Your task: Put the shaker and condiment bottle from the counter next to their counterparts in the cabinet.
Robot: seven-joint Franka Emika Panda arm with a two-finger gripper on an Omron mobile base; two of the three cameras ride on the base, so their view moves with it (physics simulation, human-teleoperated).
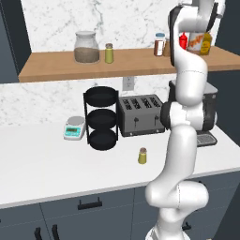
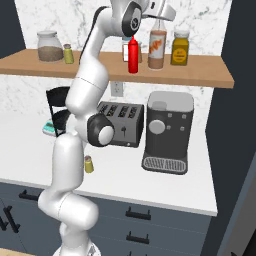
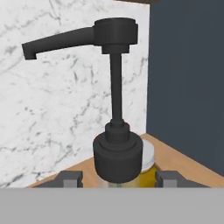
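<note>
A kitchen (simulated): toaster (image 1: 140, 115), coffee machine (image 2: 167, 131), marble backsplash (image 1: 47, 105) above a white counter (image 1: 42, 159).

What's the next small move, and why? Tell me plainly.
Probably back the open pincer away. It appears to be open around the condiment bottle near its top, and the bottle seems to stand upright on the cabinet right beside the red squeeze bottle. The shaker waits on the counter.

Condiment bottle (image 2: 157, 49) on cabinet (image 2: 210, 75), right of red squeeze bottle (image 2: 133, 55)
</note>
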